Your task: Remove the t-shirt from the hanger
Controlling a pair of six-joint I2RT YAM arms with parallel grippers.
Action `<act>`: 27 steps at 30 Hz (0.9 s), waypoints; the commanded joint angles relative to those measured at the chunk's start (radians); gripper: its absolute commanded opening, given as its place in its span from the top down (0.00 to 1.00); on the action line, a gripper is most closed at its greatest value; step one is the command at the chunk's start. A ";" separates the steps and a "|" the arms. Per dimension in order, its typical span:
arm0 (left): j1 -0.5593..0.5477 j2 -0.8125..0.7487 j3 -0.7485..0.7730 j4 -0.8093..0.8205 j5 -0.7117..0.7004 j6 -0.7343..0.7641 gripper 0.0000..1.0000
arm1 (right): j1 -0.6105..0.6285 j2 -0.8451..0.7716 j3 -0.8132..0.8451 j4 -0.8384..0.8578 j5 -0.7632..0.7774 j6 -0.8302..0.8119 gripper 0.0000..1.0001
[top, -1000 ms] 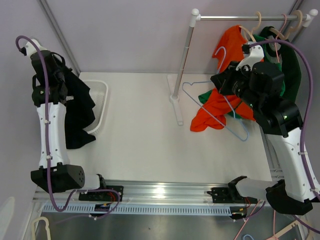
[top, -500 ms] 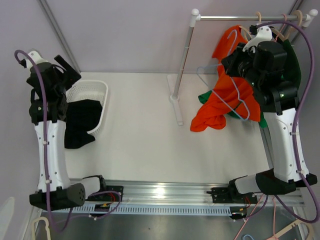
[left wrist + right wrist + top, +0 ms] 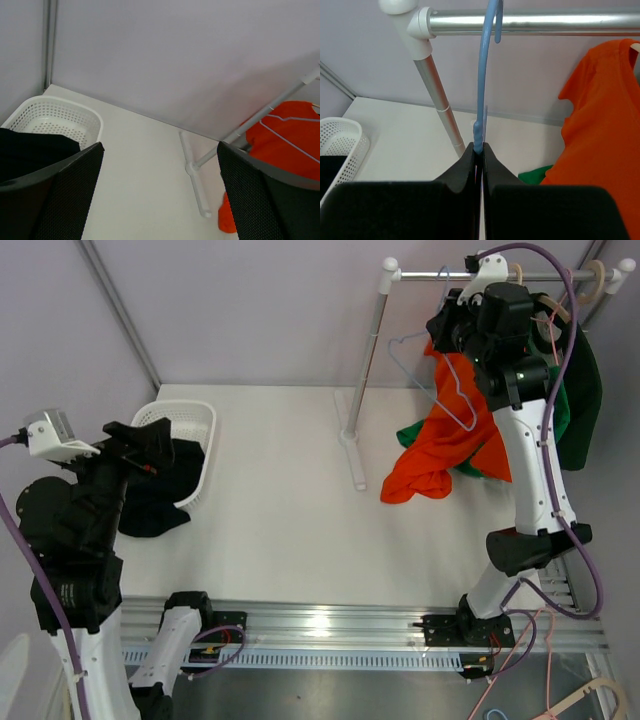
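Note:
The black t-shirt point(image 3: 165, 488) lies draped over the near rim of the white basket point(image 3: 192, 412), partly on the table; it also shows in the left wrist view as the black t-shirt point(image 3: 35, 150). My left gripper point(image 3: 148, 448) hangs open above it with nothing between its fingers point(image 3: 55, 200). A bare light-blue wire hanger point(image 3: 447, 390) hangs from my right gripper point(image 3: 445, 330), which is shut on the hanger's neck point(image 3: 479, 142). The hanger's hook point(image 3: 490, 20) sits at the steel rail point(image 3: 545, 22).
An orange t-shirt point(image 3: 440, 445) and a green garment point(image 3: 575, 390) hang from the rail on other hangers point(image 3: 590, 280), trailing onto the table. The rack's upright post point(image 3: 368, 360) and foot point(image 3: 352, 445) stand mid-table. Grey walls close in behind.
My left gripper opened and let the black t-shirt drop onto the basket, then drew back toward the near edge. My right gripper carried the blue hanger over to the rail.

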 commanded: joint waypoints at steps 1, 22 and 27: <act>-0.022 0.004 -0.009 -0.053 0.100 0.019 0.00 | -0.005 0.044 0.061 0.085 -0.042 -0.038 1.00; -0.046 -0.057 -0.147 0.010 0.129 0.017 0.00 | 0.022 0.136 0.050 0.246 -0.002 -0.150 1.00; -0.048 -0.033 -0.141 0.019 0.158 0.019 0.01 | 0.022 0.205 0.115 0.255 -0.008 -0.146 1.00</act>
